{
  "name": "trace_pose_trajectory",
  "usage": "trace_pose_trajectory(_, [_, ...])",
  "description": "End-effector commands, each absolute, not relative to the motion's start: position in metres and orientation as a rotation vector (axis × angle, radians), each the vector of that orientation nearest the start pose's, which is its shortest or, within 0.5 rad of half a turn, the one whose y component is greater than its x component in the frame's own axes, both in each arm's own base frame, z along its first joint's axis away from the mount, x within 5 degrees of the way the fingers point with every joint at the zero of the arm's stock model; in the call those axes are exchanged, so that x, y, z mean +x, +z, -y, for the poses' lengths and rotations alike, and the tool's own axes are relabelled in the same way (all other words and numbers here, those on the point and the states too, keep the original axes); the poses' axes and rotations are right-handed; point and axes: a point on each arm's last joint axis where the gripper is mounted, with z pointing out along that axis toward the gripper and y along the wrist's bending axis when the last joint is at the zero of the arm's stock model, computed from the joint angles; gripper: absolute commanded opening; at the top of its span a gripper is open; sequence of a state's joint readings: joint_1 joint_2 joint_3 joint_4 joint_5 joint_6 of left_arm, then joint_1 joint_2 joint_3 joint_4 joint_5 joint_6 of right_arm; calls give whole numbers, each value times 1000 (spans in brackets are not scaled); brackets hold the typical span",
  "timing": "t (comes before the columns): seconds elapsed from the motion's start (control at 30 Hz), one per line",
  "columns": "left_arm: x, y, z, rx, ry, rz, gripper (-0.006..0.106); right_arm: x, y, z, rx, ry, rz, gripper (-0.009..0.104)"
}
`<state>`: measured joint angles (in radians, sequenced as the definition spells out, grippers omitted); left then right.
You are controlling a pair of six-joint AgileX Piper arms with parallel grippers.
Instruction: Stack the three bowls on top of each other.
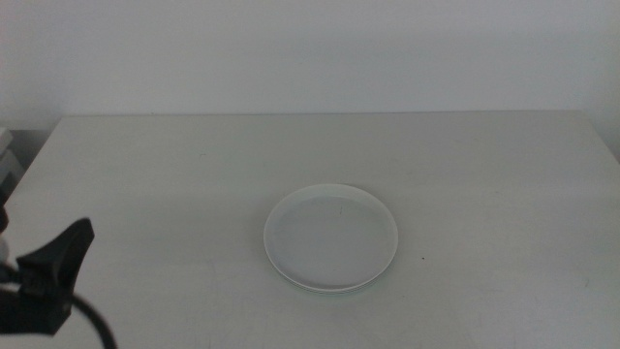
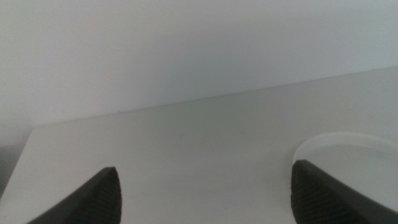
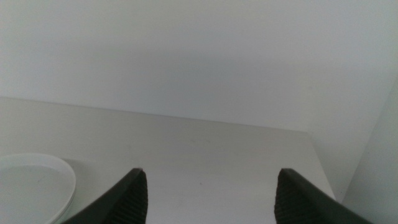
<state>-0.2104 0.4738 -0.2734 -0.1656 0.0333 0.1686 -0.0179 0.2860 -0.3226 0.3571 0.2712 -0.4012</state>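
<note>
The bowls (image 1: 330,236) sit nested as one low pile at the table's middle. The top one is pale and round, and a second rim shows just under its front edge; I cannot tell how many lie beneath. My left gripper (image 1: 60,257) hangs near the front left of the table, well to the left of the pile, open and empty. In the left wrist view the left gripper (image 2: 205,190) frames bare table, with the pile's rim (image 2: 348,146) beside one jaw. The right gripper (image 3: 210,190) is open and empty too, out of the middle view, with the pile (image 3: 31,180) off to one side.
The white table (image 1: 194,165) runs back to a plain white wall. A grey object (image 1: 8,160) stands at the table's far left edge. The table's right edge and corner show in the right wrist view.
</note>
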Motion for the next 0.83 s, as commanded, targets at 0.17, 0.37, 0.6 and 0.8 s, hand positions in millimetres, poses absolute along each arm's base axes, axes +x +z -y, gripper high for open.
trace_pose_trajectory(0.17, [78,244,17,150,-179,-1611,97,69,253,-3,-165,-117,-1663,52])
trace_pose_trajectory(0.37, [65,202,8,84,-110,-1687,97,64,227,-2,-176,-127,-1689,52])
trace_pose_trajectory(0.6, [56,191,5,44,-75,-1651,97,53,207,-2,-169,-136,-1614,52])
trace_pose_trajectory(0.8, [56,192,5,43,-75,-1643,97,54,190,-3,-170,-124,-1662,52])
